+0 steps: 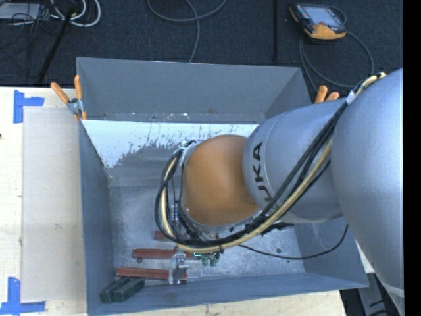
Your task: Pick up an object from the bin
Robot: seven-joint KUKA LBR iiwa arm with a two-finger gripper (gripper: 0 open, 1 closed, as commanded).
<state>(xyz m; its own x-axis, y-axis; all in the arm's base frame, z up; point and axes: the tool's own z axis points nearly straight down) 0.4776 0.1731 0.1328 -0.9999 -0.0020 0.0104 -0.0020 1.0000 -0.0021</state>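
Note:
My gripper (209, 259) hangs low over the front middle of the bin, mostly hidden under the arm's orange cover. Just left of it lies a tool with two reddish-brown handles (152, 253) joined at a metal hinge close to the gripper. Whether the gripper touches the tool I cannot tell. A dark green block-like thing (122, 289) lies in the bin's front left corner, apart from the gripper.
The arm reaches in from the right and hides the middle and right of the bin floor. Bare floor shows to the left of the arm and along the back wall.

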